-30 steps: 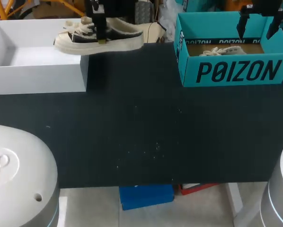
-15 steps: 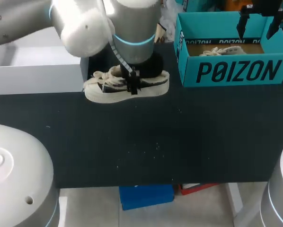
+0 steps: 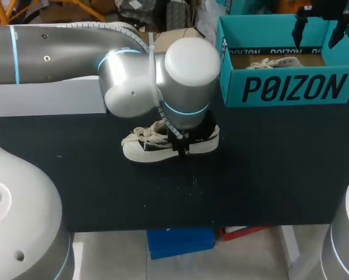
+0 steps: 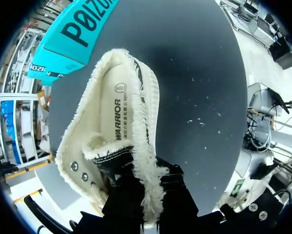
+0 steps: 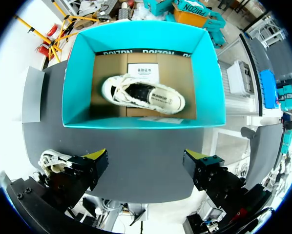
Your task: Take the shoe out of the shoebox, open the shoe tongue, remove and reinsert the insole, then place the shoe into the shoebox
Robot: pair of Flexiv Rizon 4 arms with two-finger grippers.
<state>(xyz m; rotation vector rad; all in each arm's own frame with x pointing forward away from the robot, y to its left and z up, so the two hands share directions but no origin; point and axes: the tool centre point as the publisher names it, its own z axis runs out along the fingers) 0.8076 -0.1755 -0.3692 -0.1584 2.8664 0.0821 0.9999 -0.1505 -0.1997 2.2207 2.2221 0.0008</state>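
left pincer [image 3: 180, 147] clamped on the shoe [image 3: 144, 149], its tips hidden; right pincer [image 5: 146, 157] apart.

Shoe [image 3: 157, 146]: cream low sneaker with dark side panels, cream laces and fleecy lining. It is held sole down just above the middle of the dark surface [image 3: 262, 175], toe toward your left. Your left claw [image 3: 181, 149] pinches its side wall.
Shoebox [image 3: 46, 98]: white, far left, partly hidden from you.
Second shoe [image 5: 143, 95]: matching, lying in the teal box [image 3: 288, 87] at your far right.
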